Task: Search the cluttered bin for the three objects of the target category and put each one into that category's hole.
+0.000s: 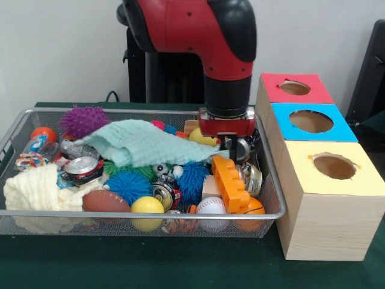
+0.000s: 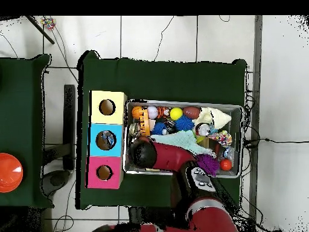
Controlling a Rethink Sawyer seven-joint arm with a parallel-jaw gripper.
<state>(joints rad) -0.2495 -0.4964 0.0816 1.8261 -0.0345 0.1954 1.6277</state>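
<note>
The silver wire-mesh bin (image 1: 144,214) is full of mixed toys and also shows in the overhead view (image 2: 181,102). My gripper (image 1: 227,144) hangs from the red wrist low over the bin's right part. It is just above an orange toy block (image 1: 230,180) and beside a teal cloth (image 1: 141,143). It holds a corner of the cloth. Next to the bin stand three wooden boxes, each with a round hole: a red-topped box (image 1: 295,88), a blue-topped box (image 1: 311,122) and a yellow-topped box (image 1: 334,165). In the overhead view the arm (image 2: 163,154) hides the gripper.
The bin holds a purple spiky ball (image 1: 84,120), blue spiky balls (image 1: 128,183), a soda can (image 1: 84,168), a football (image 1: 105,201), a yellow ball (image 1: 147,206), a baseball (image 1: 210,206) and a white cloth (image 1: 36,189). An orange round thing (image 2: 9,172) sits on a neighbouring table.
</note>
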